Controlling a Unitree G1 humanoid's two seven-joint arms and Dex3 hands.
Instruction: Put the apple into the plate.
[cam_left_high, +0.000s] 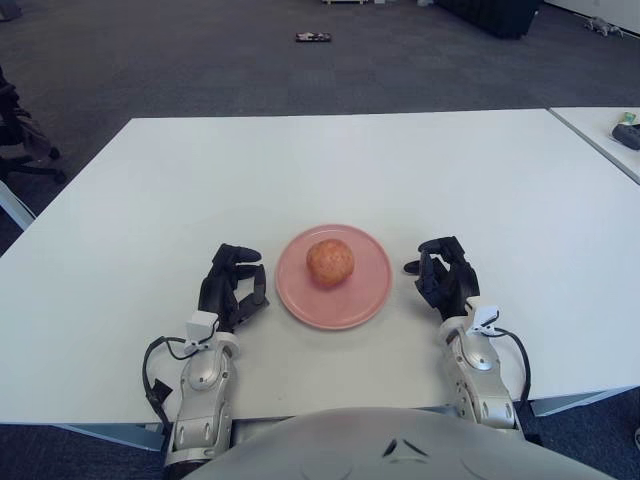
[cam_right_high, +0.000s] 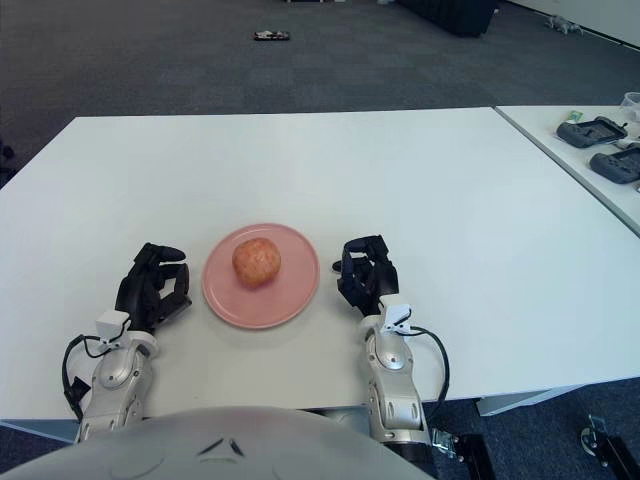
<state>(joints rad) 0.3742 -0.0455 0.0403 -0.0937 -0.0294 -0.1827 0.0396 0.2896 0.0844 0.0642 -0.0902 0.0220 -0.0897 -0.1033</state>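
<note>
A reddish apple (cam_left_high: 329, 261) lies inside the pink plate (cam_left_high: 371, 299), a little behind its middle. My right hand (cam_left_high: 443, 278) shows just right of the plate, apart from it, fingers curled and holding nothing. My left hand (cam_left_high: 232, 285) shows just left of the plate, fingers curled too and holding nothing. Both hands sit near the front of the white table (cam_left_high: 330, 170).
A second white table (cam_right_high: 585, 150) stands at the right with dark devices (cam_right_high: 592, 130) on it. A chair (cam_left_high: 20, 140) shows at the far left edge. A small dark object (cam_left_high: 312, 37) lies on the carpet beyond the table.
</note>
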